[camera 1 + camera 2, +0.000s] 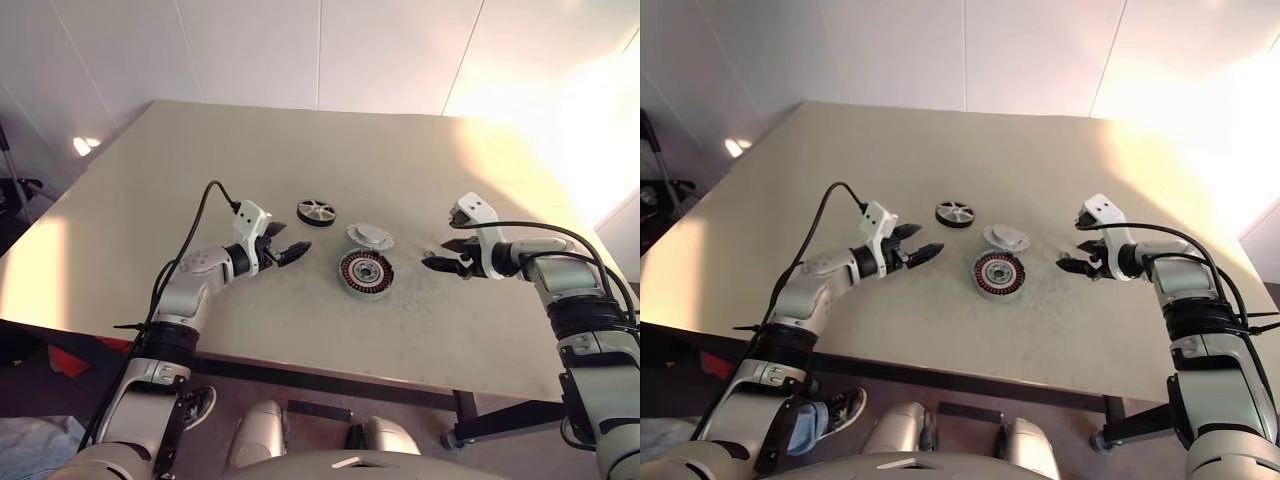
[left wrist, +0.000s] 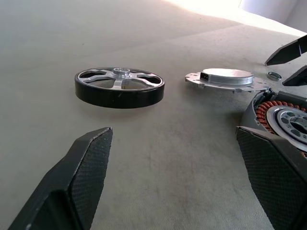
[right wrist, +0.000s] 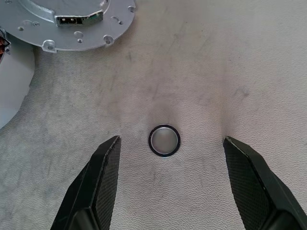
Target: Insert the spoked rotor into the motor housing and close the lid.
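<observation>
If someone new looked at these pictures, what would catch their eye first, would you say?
Three motor parts lie mid-table: the rotor farthest back, the lid to its right, and the housing with copper windings just in front of the lid. An open end effector hangs on each side, left and right, both empty.

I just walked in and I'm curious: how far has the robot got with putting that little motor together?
Nothing is assembled yet. The dark-rimmed spoked rotor, the copper-wound round motor housing and the pale grey round lid all lie separate on the table. Both the left hand and the right hand are open and empty. Inserting the rotor and closing the lid remain.
</observation>
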You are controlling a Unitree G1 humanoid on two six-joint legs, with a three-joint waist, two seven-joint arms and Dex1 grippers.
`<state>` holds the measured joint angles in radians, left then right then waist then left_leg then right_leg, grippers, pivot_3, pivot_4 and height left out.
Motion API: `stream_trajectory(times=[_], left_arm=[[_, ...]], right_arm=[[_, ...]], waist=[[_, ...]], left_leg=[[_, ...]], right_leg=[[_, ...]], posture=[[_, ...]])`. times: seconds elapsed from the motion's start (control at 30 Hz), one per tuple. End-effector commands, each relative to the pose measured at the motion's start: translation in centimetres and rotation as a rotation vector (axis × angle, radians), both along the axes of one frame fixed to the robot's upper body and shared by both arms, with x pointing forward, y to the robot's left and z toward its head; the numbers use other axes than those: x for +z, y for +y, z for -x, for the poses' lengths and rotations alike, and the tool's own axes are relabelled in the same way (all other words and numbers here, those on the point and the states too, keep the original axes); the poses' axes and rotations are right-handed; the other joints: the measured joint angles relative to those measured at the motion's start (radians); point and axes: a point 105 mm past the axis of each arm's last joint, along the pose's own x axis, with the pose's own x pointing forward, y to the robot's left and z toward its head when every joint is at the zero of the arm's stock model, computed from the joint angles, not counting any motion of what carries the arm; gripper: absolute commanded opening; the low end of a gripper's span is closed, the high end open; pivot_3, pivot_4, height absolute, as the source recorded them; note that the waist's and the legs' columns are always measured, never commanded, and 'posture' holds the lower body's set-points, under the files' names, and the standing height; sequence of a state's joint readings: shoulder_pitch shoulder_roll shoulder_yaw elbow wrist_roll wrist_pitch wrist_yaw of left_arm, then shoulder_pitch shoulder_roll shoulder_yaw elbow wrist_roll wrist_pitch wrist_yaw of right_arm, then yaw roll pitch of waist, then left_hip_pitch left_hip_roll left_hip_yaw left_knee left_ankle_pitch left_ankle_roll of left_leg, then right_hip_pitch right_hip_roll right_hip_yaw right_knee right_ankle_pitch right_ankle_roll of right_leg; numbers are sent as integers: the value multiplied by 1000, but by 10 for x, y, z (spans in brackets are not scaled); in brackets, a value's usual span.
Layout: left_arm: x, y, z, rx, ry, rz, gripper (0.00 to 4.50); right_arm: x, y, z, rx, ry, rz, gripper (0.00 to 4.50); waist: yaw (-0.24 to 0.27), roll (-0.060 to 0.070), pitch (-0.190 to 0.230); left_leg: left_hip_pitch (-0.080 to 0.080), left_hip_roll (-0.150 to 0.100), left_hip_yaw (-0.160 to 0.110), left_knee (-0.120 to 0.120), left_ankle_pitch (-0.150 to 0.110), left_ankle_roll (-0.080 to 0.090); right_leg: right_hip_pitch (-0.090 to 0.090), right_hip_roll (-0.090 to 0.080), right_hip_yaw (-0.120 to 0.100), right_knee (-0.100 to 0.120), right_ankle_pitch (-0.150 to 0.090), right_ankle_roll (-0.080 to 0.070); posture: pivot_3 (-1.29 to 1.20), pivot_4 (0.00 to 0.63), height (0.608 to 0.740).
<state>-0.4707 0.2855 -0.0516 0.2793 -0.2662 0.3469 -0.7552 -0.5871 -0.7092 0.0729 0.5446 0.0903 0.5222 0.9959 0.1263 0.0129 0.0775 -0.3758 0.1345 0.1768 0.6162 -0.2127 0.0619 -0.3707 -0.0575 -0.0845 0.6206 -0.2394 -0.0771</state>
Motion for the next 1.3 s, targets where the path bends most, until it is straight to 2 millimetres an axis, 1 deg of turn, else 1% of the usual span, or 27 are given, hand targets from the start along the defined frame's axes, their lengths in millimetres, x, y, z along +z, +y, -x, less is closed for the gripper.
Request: stream_trajectory(times=[0.03, 0.07, 0.17, 0.37, 0.53, 0.6, 0.63, 0.73, 0.8, 0.87, 0.9, 1.0, 1.07, 1.13, 1.2, 1.3], left_arm=[[16, 1, -2, -4, -64, 0, 4363], [16, 1, -2, -3, -64, 0, 4363], [17, 1, -2, -2, -66, -3, 4363], [18, 2, -3, -1, -70, -6, 4363], [19, 3, -4, -1, -73, -9, 4363], [19, 3, -4, 0, -73, -10, 4363], [19, 3, -4, 0, -73, -10, 4363], [19, 4, -4, 2, -74, -11, 4363], [19, 4, -4, 2, -73, -10, 4363], [19, 4, -4, 1, -73, -10, 4363], [19, 4, -5, 0, -72, -10, 4363], [19, 4, -5, -4, -72, -12, 4363], [19, 3, -5, -6, -72, -12, 4363], [19, 3, -5, -9, -70, -12, 4363], [19, 2, -5, -11, -69, -12, 4363], [19, 0, -6, -13, -68, -12, 4363]], right_arm=[[3, 2, -6, -5, -22, 4, 3792], [2, 1, -6, -8, -19, 2, 3792], [-2, 0, -6, -21, -7, -2, 3157], [-6, -2, -6, -17, -15, 21, 1175], [-5, -2, -7, -18, -25, 20, 1175], [-5, -1, -8, -20, -27, 16, 804], [-4, -1, -8, -20, -29, 13, 714], [7, 7, -10, 9, -62, -7, 714], [25, 22, -9, 67, -105, -45, 714], [37, 33, -7, 108, -129, -69, 714], [43, 41, -3, 140, -141, -79, 714], [65, 69, 11, 245, -177, -119, 714], [73, 80, 18, 275, -183, -141, 714], [71, 93, 28, 316, -168, -146, 714], [63, 101, 37, 346, -147, -138, 714], [51, 111, 47, 376, -117, -135, 714]], waist=[[-1, 0, 0], [-1, 0, 0], [-1, 0, 0], [-1, 0, 0], [-1, 0, 0], [-1, 0, 0], [-1, 0, 0], [-2, 0, 0], [-2, 0, 0], [-2, 0, 0], [0, 1, 0], [4, 1, 0], [6, 1, 0], [7, 1, 0], [11, 1, 0], [10, 1, 0]], left_leg=[[1, 0, 0, 0, 0, 0], [1, 0, 0, 0, 0, 0], [3, 0, 0, 0, -1, -3], [3, 0, 0, 0, -2, -3], [2, 0, 0, 0, -1, -3], [3, 0, 0, 0, -1, -3], [3, 0, 0, 0, -1, -3], [3, 0, 0, 0, -1, -3], [3, 0, 0, 0, -1, -3], [1, 0, 0, 0, -1, -2], [0, 0, 0, 0, 0, 0], [-3, 0, 0, 0, 0, 0], [-4, 0, 0, 0, 0, 0], [-3, 0, 0, 0, 0, 0], [-3, 0, 0, 0, -2, -3], [-2, 0, 0, 0, -2, -3]], right_leg=[[0, 0, 0, 0, 0, 0], [1, 0, 0, 0, 0, 0], [2, 0, 0, 0, 0, 0], [3, 0, 0, 0, 0, 0], [2, 0, 0, 0, 0, 0], [2, 0, 0, 0, 0, 0], [2, 0, 0, 0, 0, 0], [2, 0, 0, 0, 0, 0], [2, 0, 0, 0, 0, 0], [0, 0, 0, 1, 0, 0], [-2, 0, 0, 1, 0, 0], [-5, 0, 0, 1, 0, 0], [-5, 0, 0, 1, 0, 0], [-4, 0, 0, 0, 0, 0], [-3, 0, 0, -1, 0, 0], [-1, 0, 0, -1, 0, 0]], posture=[[0, 0, 740], [0, 0, 740], [0, 0, 740], [0, 0, 740], [0, 0, 740], [0, 0, 740], [0, 0, 740], [0, 0, 740], [0, 0, 740], [0, 0, 740], [0, 0, 740], [0, 0, 740], [0, 0, 740], [0, 0, 740], [0, 0, 740], [0, 0, 740]])
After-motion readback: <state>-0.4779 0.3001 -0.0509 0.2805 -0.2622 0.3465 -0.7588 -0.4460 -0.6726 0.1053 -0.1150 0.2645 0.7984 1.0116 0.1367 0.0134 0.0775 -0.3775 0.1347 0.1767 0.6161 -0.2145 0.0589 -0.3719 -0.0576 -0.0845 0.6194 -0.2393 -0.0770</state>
